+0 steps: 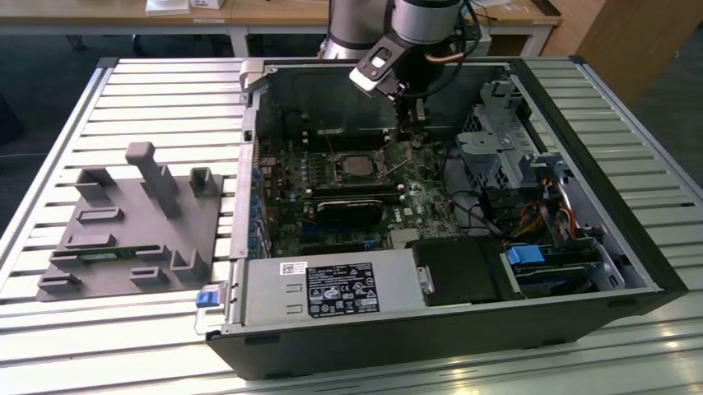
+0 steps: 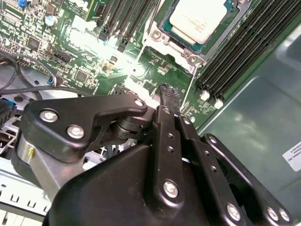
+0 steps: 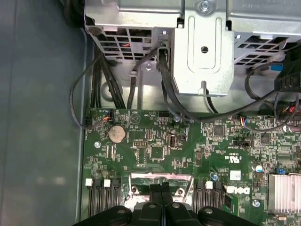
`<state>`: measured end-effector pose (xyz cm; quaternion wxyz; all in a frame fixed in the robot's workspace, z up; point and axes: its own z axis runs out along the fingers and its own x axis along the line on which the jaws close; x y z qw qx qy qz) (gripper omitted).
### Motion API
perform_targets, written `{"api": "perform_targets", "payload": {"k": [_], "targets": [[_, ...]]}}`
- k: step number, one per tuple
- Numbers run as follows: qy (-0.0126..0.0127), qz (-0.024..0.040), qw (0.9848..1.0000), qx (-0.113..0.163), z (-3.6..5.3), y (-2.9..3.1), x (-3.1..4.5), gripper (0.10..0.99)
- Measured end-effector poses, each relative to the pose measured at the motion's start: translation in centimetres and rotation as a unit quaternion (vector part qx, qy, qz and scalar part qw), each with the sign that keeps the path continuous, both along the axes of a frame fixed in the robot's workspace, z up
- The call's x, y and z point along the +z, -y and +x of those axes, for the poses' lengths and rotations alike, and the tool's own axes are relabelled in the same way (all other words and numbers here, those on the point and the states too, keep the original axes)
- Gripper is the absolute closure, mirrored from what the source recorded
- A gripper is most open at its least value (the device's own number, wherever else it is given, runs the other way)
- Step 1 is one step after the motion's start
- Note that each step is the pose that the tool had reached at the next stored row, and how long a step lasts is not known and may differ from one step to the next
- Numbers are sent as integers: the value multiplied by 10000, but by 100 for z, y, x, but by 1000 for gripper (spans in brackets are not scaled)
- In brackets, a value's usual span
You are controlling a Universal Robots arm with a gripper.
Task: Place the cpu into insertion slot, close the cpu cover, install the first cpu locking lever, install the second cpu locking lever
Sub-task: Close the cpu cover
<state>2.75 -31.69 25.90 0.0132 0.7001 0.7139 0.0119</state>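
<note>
Right up close in the second wrist view you see your claw (image 2: 167,92), big and black, with its two fingers (image 2: 162,141) pressed together and nothing between them. The tips hang over the green board (image 2: 84,52), near one corner of the cover (image 2: 175,47) and not touching it. The cpu (image 2: 197,16) is pale and shiny. It lies flat inside the slot (image 1: 357,165), and the silver cover sits round it like a frame. Long black memory slots (image 2: 235,47) run along both sides of it. In the first wrist view you see the claw tips (image 3: 160,188) together again, with a round coin battery (image 3: 116,133) further up the board. Past that are black cables (image 3: 84,94) and a grey metal cage (image 3: 202,47). In the exterior view your claw (image 1: 410,140) reaches down into the open case (image 1: 439,346), just to the exterior view's right of the cpu. The grey power box (image 1: 313,288) sits at the near end of the case. The case lies on the desk (image 1: 165,82). A grey tray (image 1: 132,222) with little posts lies on the desk too, to the exterior view's left of the case.
</note>
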Motion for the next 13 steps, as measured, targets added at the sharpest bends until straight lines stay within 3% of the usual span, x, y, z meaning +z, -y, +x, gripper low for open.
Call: {"api": "perform_targets", "payload": {"k": [8,13], "targets": [[0,1,9999,-106,38,0,-10,969],[-5,-1,9999,-143,139,-1,-25,969]]}}
